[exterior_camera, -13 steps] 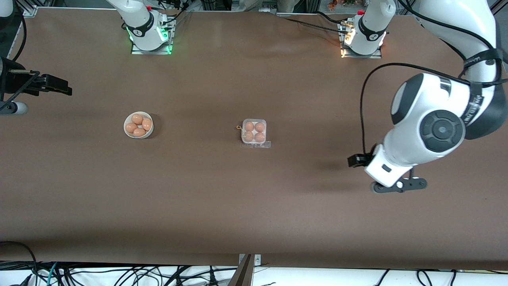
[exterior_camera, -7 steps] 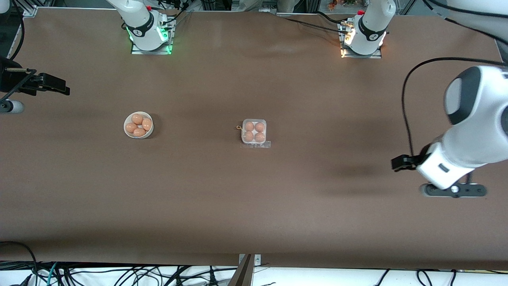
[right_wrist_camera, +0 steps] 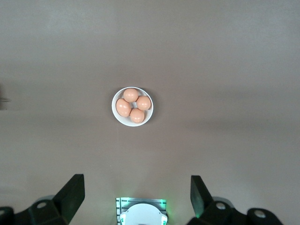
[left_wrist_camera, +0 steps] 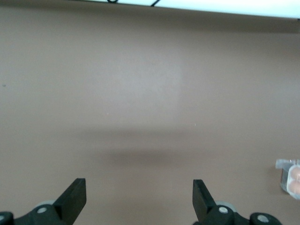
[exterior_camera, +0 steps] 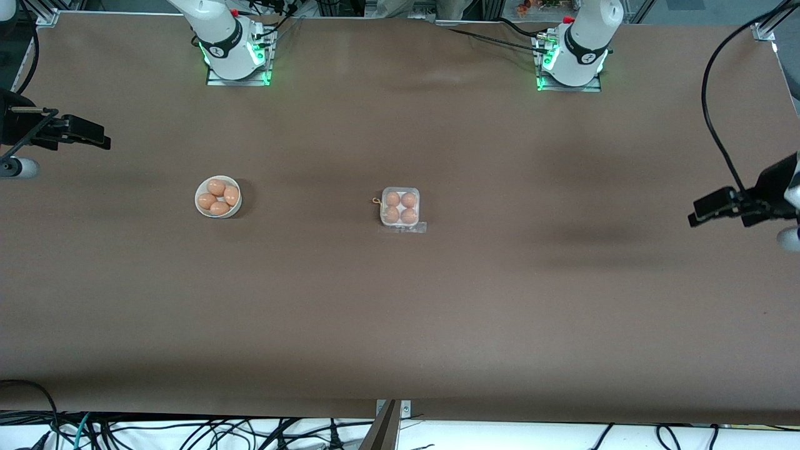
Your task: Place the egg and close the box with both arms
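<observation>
Nearest the front camera there is only bare brown table (exterior_camera: 400,325). Moving up toward the middle, the box (exterior_camera: 400,208) sits on the tabletop with all four cells filled, an egg (exterior_camera: 392,199) in each, and the clear lid looks to be down over them; a flat clear tab sticks out along its camera-side edge. A tiny yellowish loop (exterior_camera: 375,200) lies just beside the box, toward the right arm's end.

About level with the box, well apart toward the right arm's end, stands the white bowl (exterior_camera: 217,197) with four more orange-brown eggs inside, touching one another. The right wrist view looks straight down on it.

Out at the table's edges, both arms hang up in the air. The left gripper (left_wrist_camera: 139,197) is over the left arm's end of the table, fingers spread wide and holding nothing; its wrist view catches just a corner of the box at the frame edge. The right gripper (right_wrist_camera: 137,194) hovers over the right arm's end, fingers spread wide too, empty.

Farthest off, the two arm bases show green lights along the table's top edge.
</observation>
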Controlling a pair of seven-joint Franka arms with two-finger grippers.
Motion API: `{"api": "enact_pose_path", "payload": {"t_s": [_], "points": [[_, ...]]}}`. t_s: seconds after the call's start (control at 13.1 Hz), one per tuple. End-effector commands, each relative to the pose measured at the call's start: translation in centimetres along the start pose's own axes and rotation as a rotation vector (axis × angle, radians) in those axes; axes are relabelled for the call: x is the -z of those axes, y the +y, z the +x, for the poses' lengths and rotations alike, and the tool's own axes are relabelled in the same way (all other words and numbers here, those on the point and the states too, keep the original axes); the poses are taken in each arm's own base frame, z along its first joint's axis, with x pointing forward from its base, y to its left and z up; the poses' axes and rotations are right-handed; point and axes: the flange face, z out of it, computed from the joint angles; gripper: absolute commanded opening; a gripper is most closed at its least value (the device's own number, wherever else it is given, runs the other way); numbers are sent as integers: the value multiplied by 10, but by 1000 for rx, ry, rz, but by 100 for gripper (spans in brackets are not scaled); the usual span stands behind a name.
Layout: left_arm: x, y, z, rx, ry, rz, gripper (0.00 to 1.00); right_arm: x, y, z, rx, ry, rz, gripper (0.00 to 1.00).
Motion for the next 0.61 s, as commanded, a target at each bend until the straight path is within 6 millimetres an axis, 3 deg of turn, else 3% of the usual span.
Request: {"api": "enact_pose_path", "payload": {"t_s": [0.0,0.15,0.3,0.53], "points": [[-4,14,-29,-54,-15,40,100,5,1,-5,15,-3,-1,100],[-3,13,-36,-67,-22,69,100,4,1,-5,17,-5,-1,100],[0,30,-42,-118,-17,127,100,3,1,-5,17,-6,-1,100],[0,32,-43,-120,-17,123,100,3,1,-5,16,-6,-2,100]]}}
